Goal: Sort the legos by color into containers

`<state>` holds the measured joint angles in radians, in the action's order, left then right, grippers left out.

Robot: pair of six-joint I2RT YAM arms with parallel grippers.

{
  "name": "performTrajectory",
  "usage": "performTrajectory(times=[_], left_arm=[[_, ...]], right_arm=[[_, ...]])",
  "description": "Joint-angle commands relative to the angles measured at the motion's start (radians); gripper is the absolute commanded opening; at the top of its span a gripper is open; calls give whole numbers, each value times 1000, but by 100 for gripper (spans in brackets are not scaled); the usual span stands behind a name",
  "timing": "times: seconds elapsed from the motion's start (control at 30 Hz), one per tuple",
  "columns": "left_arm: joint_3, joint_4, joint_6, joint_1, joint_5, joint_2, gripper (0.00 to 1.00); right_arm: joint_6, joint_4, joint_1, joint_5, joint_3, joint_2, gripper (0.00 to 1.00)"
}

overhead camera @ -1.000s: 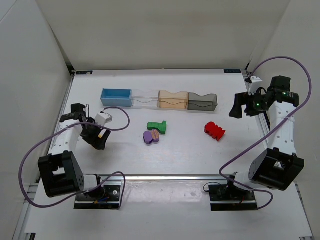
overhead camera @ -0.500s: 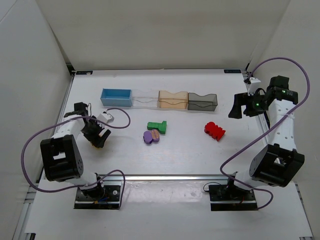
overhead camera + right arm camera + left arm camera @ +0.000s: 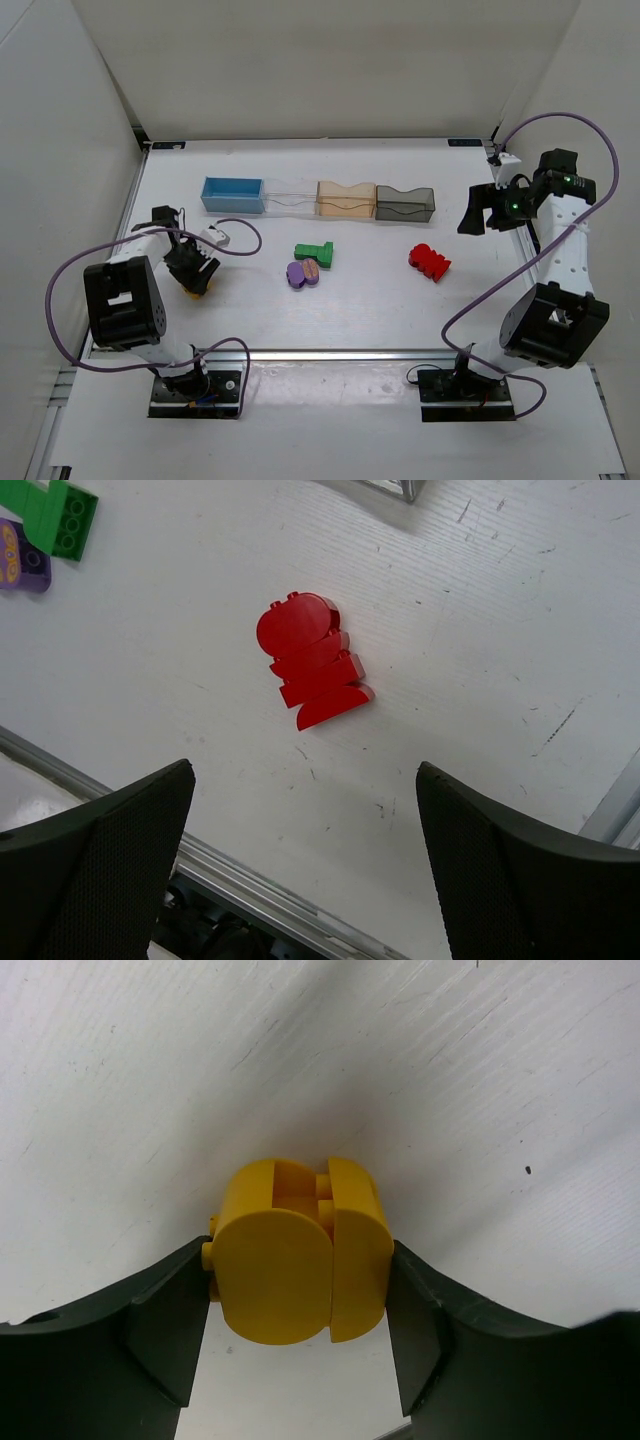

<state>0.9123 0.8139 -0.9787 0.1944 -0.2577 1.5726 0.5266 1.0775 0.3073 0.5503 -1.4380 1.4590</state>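
left gripper (image 3: pixel 190 272) clamps the yellow lego (image 3: pixel 300 1265) near the left edge; better to lift it straight, slowly. right gripper (image 3: pixel 477 212) hangs with jaws apart.

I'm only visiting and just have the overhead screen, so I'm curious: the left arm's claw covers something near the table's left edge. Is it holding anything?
Observer: Yes. The left wrist camera shows the left gripper shut on a yellow lego, with one finger touching each side.
Visitor: What shape is it?
Observer: Two rounded-top pieces pressed side by side.
Visitor: And the right claw, is it empty?
Observer: The right wrist camera shows the right gripper open with nothing between its fingers. The red lego lies on the table ahead of it.
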Motion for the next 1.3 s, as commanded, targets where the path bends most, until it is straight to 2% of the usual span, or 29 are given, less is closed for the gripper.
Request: performTrajectory(times=[0.0,0.07,0.2,0.23,0.33,0.37,0.43,0.47,0.5,0.57,0.6,0.73,0.9,0.97,1.1,1.13,1.27], left_arm=[[13,2,-3,0,-14,-14,46],[8,1,8,0,-20,-45,37],[66,40,81,2,-124,-138,27],[86,53,106,0,-218,-164,26],[166,53,247,0,-388,-250,21],[181,44,288,0,-510,-269,20],[206,-45,443,0,-618,-312,19],[207,-88,507,-1,-720,-321,20],[208,-134,623,-1,-774,-338,20],[203,-269,746,-7,-885,-336,20],[206,-312,859,-18,-932,-332,21],[260,-331,900,-98,-881,-307,20],[252,-407,908,-191,-694,-344,20],[276,-394,885,-266,-591,-339,19],[299,-401,827,-346,-416,-345,17],[309,-392,769,-364,-384,-339,17],[338,-374,695,-435,-229,-336,15]], right_arm=[[-42,-2,-4,31,-33,-3,94],[-71,-30,-8,55,-19,-9,93],[-178,-62,-60,118,4,-25,93],[-206,-82,-98,129,8,-26,93],[-324,-131,-169,181,-2,-17,92],[-356,-146,-210,216,-9,-14,92],[-440,-172,-247,256,-27,14,92],[-470,-207,-278,293,-50,27,92],[-491,-223,-292,313,-64,40,92],[-522,-258,-341,370,-114,81,92],[-560,-266,-358,375,-136,96,92],[-635,-295,-450,359,-248,179,91],[-709,-332,-597,271,-376,234,87],[-729,-338,-640,221,-407,254,84],[-775,-346,-738,149,-478,297,78],[-780,-347,-747,145,-487,305,76],[-787,-332,-790,116,-550,359,75]])
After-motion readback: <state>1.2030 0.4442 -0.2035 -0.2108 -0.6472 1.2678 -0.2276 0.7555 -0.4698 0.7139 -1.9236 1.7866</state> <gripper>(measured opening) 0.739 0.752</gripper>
